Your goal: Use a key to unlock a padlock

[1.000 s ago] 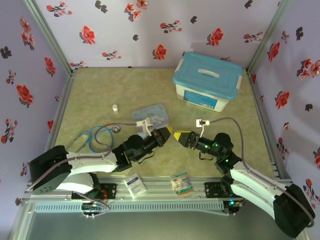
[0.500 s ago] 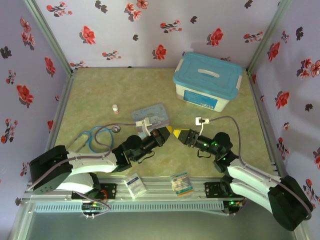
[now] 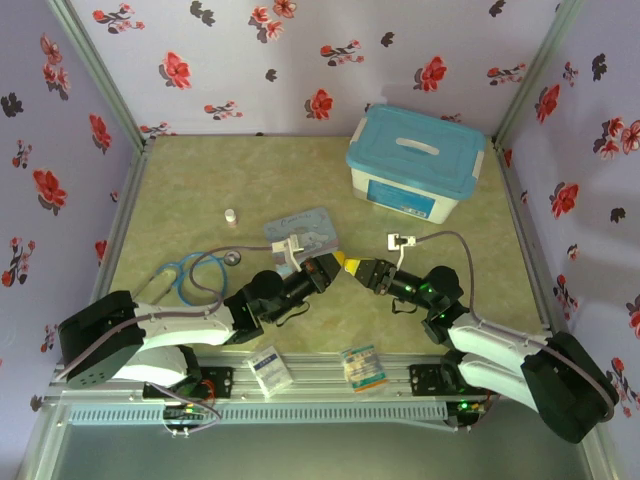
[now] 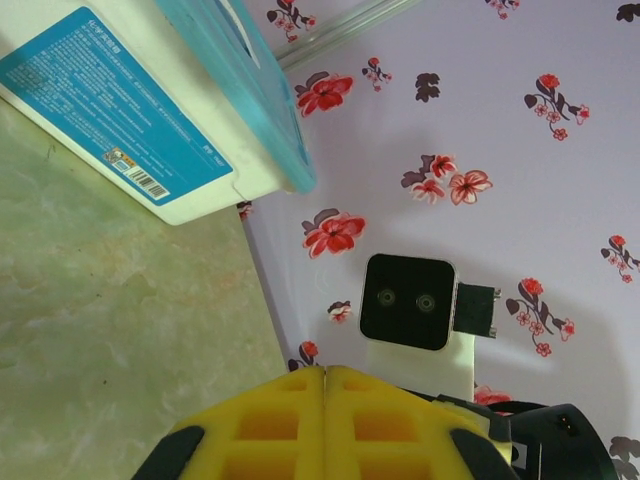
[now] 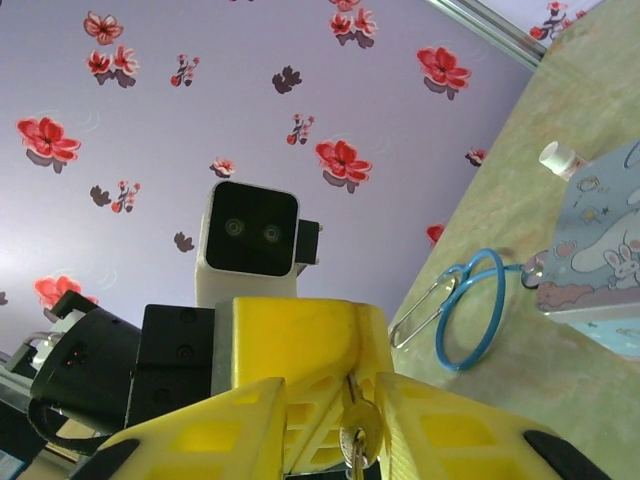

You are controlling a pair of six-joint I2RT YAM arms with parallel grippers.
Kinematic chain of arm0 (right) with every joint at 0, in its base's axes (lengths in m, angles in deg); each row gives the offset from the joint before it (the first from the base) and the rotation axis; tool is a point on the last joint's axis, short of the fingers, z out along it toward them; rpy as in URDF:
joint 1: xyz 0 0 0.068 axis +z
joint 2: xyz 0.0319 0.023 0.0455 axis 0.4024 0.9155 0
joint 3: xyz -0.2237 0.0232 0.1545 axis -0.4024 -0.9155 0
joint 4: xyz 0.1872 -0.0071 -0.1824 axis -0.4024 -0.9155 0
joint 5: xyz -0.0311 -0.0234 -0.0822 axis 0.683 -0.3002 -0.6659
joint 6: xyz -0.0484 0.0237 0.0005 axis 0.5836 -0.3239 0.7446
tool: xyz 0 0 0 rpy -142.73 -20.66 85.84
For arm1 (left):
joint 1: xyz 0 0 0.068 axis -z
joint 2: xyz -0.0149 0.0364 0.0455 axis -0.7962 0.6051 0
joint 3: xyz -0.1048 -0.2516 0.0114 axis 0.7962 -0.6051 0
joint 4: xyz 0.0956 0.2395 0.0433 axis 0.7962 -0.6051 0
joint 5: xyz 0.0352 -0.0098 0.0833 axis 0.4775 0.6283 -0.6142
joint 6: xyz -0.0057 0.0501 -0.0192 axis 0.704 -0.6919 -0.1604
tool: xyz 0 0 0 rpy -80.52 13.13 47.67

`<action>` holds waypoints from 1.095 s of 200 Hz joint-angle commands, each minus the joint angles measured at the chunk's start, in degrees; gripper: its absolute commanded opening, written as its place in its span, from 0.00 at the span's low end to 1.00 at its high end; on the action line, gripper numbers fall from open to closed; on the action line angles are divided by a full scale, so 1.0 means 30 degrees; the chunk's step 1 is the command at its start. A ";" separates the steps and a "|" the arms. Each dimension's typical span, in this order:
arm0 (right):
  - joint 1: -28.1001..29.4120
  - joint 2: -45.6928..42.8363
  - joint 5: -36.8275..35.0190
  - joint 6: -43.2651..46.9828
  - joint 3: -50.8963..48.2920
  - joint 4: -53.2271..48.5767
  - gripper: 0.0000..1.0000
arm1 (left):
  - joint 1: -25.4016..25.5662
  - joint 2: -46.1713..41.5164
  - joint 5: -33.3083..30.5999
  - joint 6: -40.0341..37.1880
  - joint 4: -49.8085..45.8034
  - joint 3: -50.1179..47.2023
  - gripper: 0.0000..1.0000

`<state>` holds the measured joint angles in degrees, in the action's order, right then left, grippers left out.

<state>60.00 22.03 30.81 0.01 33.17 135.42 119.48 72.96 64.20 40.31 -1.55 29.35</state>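
We record the right gripper advanced leftward at frame centre, tip-to-tip with the left gripper, whose closed fingers seemingly pinch the key between the right's parted fingers, whose own hold we cannot tell.

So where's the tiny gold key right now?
In the right wrist view the key sits low in the middle, between the yellow fingers of the right gripper, close below the left gripper.

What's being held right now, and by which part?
The left gripper is shut on the key, apparently by its thin blade, and the round head hangs below. The right gripper is open around it, gripping nothing.
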 commanded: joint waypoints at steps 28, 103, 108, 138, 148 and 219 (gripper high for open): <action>0.0240 -0.0372 0.0687 -0.0142 -0.0163 0.1255 0.18 | -0.0346 0.0040 -0.0015 -0.0262 0.0937 0.0105 0.00; 0.0214 -0.1650 -0.0082 0.0710 -0.0222 -0.0407 0.00 | -0.0326 0.0752 0.0200 0.0305 0.0977 -0.0082 0.03; 0.0198 -0.1776 -0.0097 0.0816 -0.0222 -0.0665 0.00 | -0.0337 0.0714 0.0059 0.0288 0.0945 -0.0141 0.07; 0.0185 -0.3023 -0.0776 0.1941 -0.0067 -0.4024 0.00 | -0.0408 -0.0576 -0.1657 -0.0721 -0.0336 -0.0719 0.68; 0.0184 -0.3652 -0.1229 0.2788 0.0253 -0.6679 0.00 | -0.0603 -0.1542 -0.2051 -0.1477 -0.1544 -0.0710 0.93; 0.0207 -0.3874 -0.4636 0.6294 0.1272 -1.6314 0.00 | -0.2183 -0.2036 -0.0760 -0.3561 -1.4608 0.2025 1.00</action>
<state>60.17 9.22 21.50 14.48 35.88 94.57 114.13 61.90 58.94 33.71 -32.43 34.42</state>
